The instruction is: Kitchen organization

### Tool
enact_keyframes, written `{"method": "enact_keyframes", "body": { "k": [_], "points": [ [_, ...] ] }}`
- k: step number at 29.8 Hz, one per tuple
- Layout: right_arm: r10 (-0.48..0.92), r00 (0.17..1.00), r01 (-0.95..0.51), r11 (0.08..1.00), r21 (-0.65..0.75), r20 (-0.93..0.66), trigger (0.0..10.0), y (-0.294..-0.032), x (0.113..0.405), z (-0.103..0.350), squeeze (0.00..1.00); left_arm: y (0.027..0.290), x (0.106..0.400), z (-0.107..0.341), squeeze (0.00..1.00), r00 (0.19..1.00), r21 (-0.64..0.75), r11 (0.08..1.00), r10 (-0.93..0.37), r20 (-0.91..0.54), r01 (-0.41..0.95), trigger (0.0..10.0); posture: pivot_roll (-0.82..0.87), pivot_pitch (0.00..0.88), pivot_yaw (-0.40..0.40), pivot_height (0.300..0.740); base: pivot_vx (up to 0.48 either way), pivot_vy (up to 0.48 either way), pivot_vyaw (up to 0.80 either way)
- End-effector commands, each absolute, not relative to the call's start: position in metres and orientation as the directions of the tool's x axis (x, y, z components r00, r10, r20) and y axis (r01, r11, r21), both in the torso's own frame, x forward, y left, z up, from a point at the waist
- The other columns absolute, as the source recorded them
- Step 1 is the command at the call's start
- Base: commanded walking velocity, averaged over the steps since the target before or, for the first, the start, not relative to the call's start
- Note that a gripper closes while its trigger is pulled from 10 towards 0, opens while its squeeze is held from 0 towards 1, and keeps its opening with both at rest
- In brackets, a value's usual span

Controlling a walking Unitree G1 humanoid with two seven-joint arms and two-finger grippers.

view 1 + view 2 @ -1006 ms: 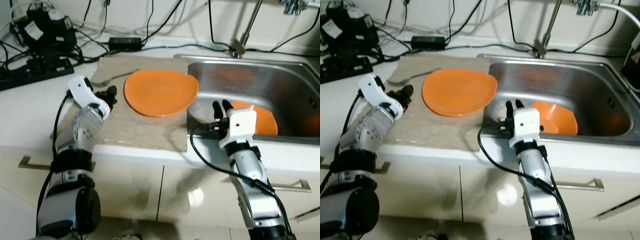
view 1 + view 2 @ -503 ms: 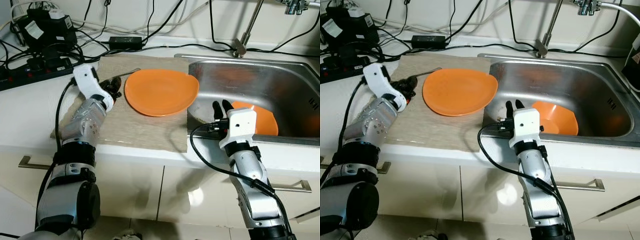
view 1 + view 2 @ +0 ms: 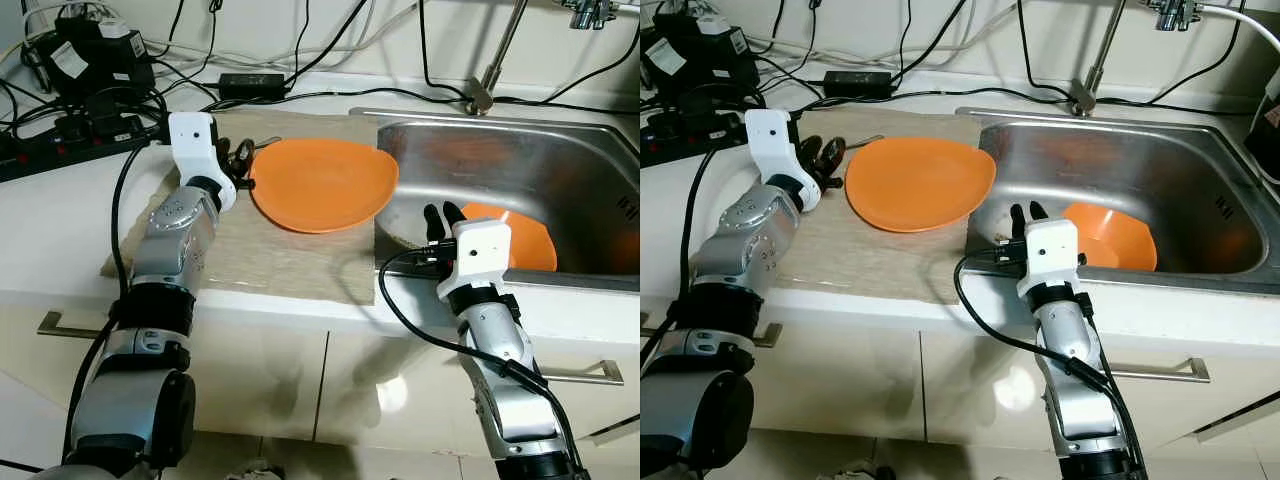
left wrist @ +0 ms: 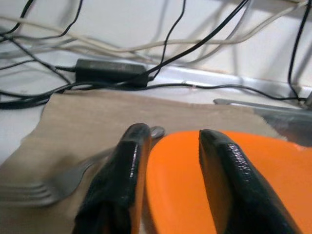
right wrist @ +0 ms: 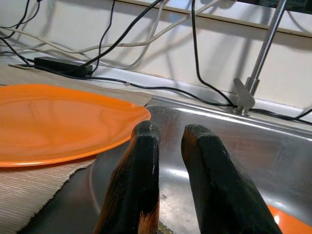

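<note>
Orange plate (image 3: 322,183) lies on the bench mat (image 3: 270,262); the left claw (image 4: 168,161), parted, hovers beside its rim, half hiding a fork (image 4: 46,183). Right claw (image 5: 168,161), slightly parted and empty, hangs over the sink (image 3: 560,180), hiding part of an orange bowl (image 3: 525,240).

You could see only part of the fork (image 4: 44,181): its handle ran behind the left gripper (image 4: 170,161) fingers and the orange plate (image 3: 322,184) rim. The orange bowl (image 3: 520,236) in the sink (image 3: 560,150) was partly hidden behind the right gripper (image 3: 443,216) housing. The faucet (image 3: 500,55) top was cut off.
</note>
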State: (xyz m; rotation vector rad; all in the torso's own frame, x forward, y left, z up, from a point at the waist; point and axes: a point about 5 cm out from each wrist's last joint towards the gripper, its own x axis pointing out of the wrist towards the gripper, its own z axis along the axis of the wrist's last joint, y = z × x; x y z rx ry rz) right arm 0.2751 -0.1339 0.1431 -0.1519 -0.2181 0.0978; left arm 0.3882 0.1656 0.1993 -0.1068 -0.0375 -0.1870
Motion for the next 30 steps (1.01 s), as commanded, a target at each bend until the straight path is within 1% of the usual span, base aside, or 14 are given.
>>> {"method": "enact_keyframes", "body": {
  "k": [1, 8, 10, 13, 14, 16, 17, 18, 20, 21, 23, 24, 29, 30],
  "points": [
    [0.112, 0.973, -0.080, 0.983, -0.163, 0.202, 10.0, -0.134, 0.276, 0.141, 0.00, 0.164, 0.393, 0.212, 0.00, 0.977, -0.067, 0.977, -0.197, 0.080, 0.202, 0.0, -0.04, 0.000, 0.000, 0.740, 0.000, 0.000, 0.00],
    [0.109, 0.973, -0.077, 0.984, -0.159, 0.202, 10.0, -0.133, 0.275, 0.140, 0.00, 0.160, 0.394, 0.211, 0.00, 0.973, -0.042, 0.974, -0.219, 0.075, 0.223, 0.0, -0.05, 0.000, 0.002, 0.740, 0.000, 0.000, 0.00],
    [0.105, 0.973, -0.077, 0.987, -0.143, 0.204, 10.0, -0.132, 0.276, 0.143, 0.00, 0.152, 0.394, 0.201, 0.00, 0.963, -0.031, 0.962, -0.269, 0.031, 0.270, 0.0, -0.04, 0.000, 0.000, 0.740, 0.000, 0.000, 0.00],
    [0.108, 0.972, -0.080, 0.988, -0.134, 0.210, 10.0, -0.131, 0.276, 0.146, 0.00, 0.148, 0.395, 0.195, 0.00, 0.957, -0.024, 0.957, -0.290, -0.003, 0.290, 0.0, -0.04, 0.000, -0.002, 0.740, 0.000, 0.000, 0.00],
    [0.110, 0.970, -0.082, 0.988, -0.131, 0.216, 10.0, -0.130, 0.277, 0.149, 0.00, 0.147, 0.395, 0.191, 0.00, 0.953, -0.025, 0.954, -0.301, -0.020, 0.300, 4.9, -0.04, 0.000, -0.002, 0.740, 0.000, 0.000, 0.00],
    [0.111, 0.969, -0.084, 0.988, -0.128, 0.222, 10.0, -0.129, 0.277, 0.151, 0.00, 0.145, 0.395, 0.188, 0.00, 0.950, -0.024, 0.950, -0.311, -0.034, 0.310, 5.0, -0.04, 0.000, -0.001, 0.740, 0.000, 0.000, 0.00],
    [0.112, 0.968, -0.085, 0.988, -0.127, 0.226, 10.0, -0.129, 0.278, 0.152, 0.00, 0.144, 0.395, 0.186, 0.00, 0.946, -0.020, 0.947, -0.320, -0.045, 0.320, 6.9, -0.04, 0.000, -0.001, 0.740, 0.000, 0.000, 0.00],
    [0.113, 0.967, -0.086, 0.988, -0.126, 0.228, 10.0, -0.129, 0.278, 0.153, 0.00, 0.143, 0.396, 0.185, 0.00, 0.944, -0.012, 0.945, -0.326, -0.053, 0.326, 10.0, -0.04, 0.000, -0.002, 0.740, 0.000, 0.000, 0.00],
    [0.114, 0.967, -0.086, 0.988, -0.126, 0.230, 10.0, -0.129, 0.277, 0.154, 0.00, 0.141, 0.397, 0.186, 0.00, 0.942, -0.004, 0.944, -0.331, -0.055, 0.331, 10.0, -0.04, 0.000, -0.001, 0.740, 0.000, 0.000, 0.00],
    [0.113, 0.966, -0.085, 0.988, -0.126, 0.231, 10.0, -0.129, 0.277, 0.154, 0.00, 0.140, 0.398, 0.188, 0.00, 0.940, -0.002, 0.942, -0.336, -0.050, 0.337, 8.5, -0.05, 0.000, 0.000, 0.740, 0.000, 0.000, 0.00],
    [0.113, 0.966, -0.085, 0.988, -0.126, 0.231, 10.0, -0.129, 0.277, 0.154, 0.00, 0.140, 0.399, 0.189, 0.00, 0.939, -0.001, 0.941, -0.339, -0.048, 0.340, 8.5, -0.05, 0.000, 0.001, 0.740, 0.000, 0.000, 0.00],
    [0.111, 0.967, -0.083, 0.989, -0.126, 0.231, 10.0, -0.130, 0.277, 0.154, 0.00, 0.140, 0.400, 0.191, 0.00, 0.940, 0.001, 0.940, -0.339, -0.042, 0.340, 0.0, -0.05, 0.000, 0.002, 0.740, 0.000, 0.000, 0.00],
    [0.106, 0.969, -0.079, 0.989, -0.125, 0.225, 10.0, -0.130, 0.276, 0.153, 0.00, 0.142, 0.403, 0.192, 0.00, 0.937, 0.030, 0.938, -0.344, -0.062, 0.346, 0.0, -0.05, 0.000, 0.006, 0.740, 0.000, 0.000, 0.00],
    [0.106, 0.969, -0.079, 0.989, -0.125, 0.224, 10.0, -0.130, 0.276, 0.153, 0.00, 0.142, 0.403, 0.192, 0.00, 0.935, 0.041, 0.936, -0.345, -0.075, 0.349, 5.0, -0.05, 0.000, 0.006, 0.740, 0.000, 0.000, 0.00]
  ]
}}
